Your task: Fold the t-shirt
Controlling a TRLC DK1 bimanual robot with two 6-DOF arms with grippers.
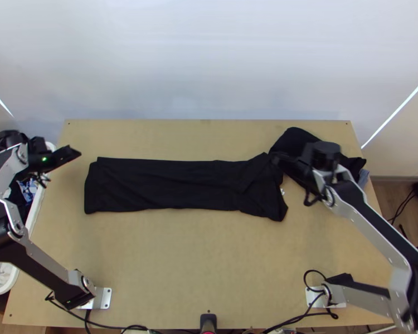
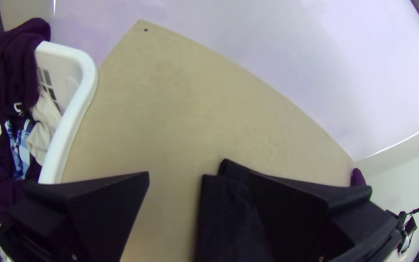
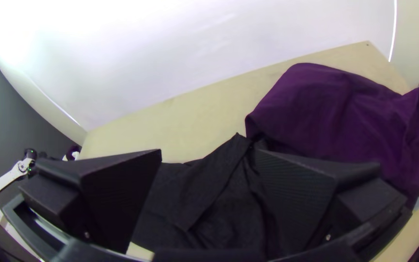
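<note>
The black t-shirt point(image 1: 159, 186) lies folded into a long strip across the table, its right end creased and uneven. My left gripper point(image 1: 71, 156) is just beyond the strip's left end, and my right gripper point(image 1: 277, 159) is over its right end. In the left wrist view the left gripper point(image 2: 198, 173) stands open with bare table and an end of the t-shirt point(image 2: 226, 213) below. The right gripper point(image 3: 208, 151) is also open in its wrist view, above the creased end of the t-shirt point(image 3: 224, 213), with nothing visible held between its fingers.
A folded dark garment point(image 1: 295, 139), purple in the right wrist view point(image 3: 335, 111), lies at the back right against the t-shirt's end. A white basket point(image 2: 71, 126) with clothes stands at the left edge. Bare table point(image 1: 181, 256) stretches in front of the strip.
</note>
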